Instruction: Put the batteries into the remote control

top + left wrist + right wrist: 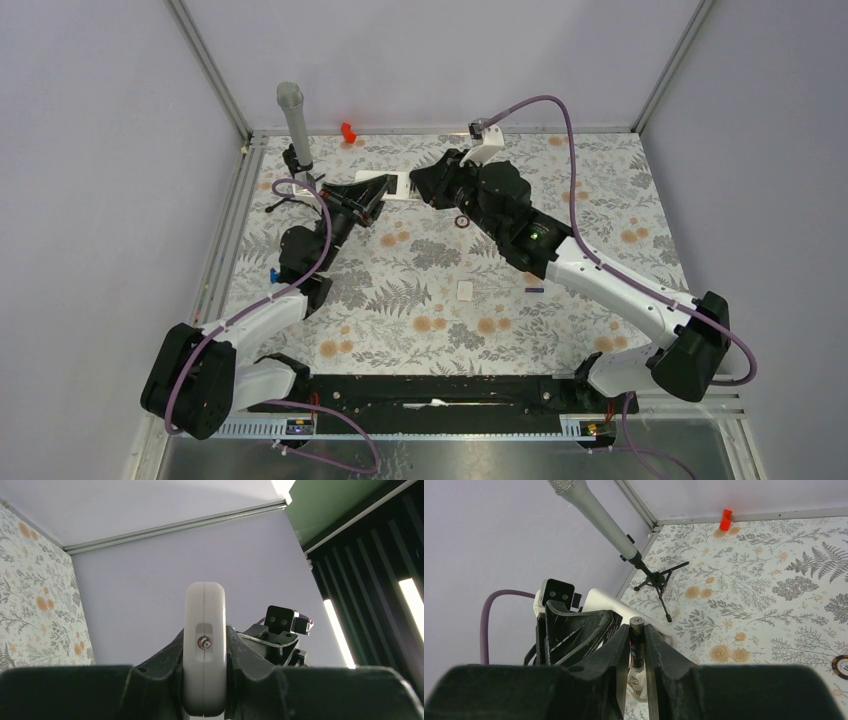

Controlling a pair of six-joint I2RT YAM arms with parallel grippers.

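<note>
Left pincer (205, 662): we are clamping the white remote control (204, 625) edge-on.
Right pincer (637, 647): we are pinching the dark battery (637, 632).

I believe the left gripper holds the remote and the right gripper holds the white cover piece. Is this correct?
Not quite. The right gripper holds a dark battery, as the right wrist view shows; the left gripper does hold the remote.
</note>
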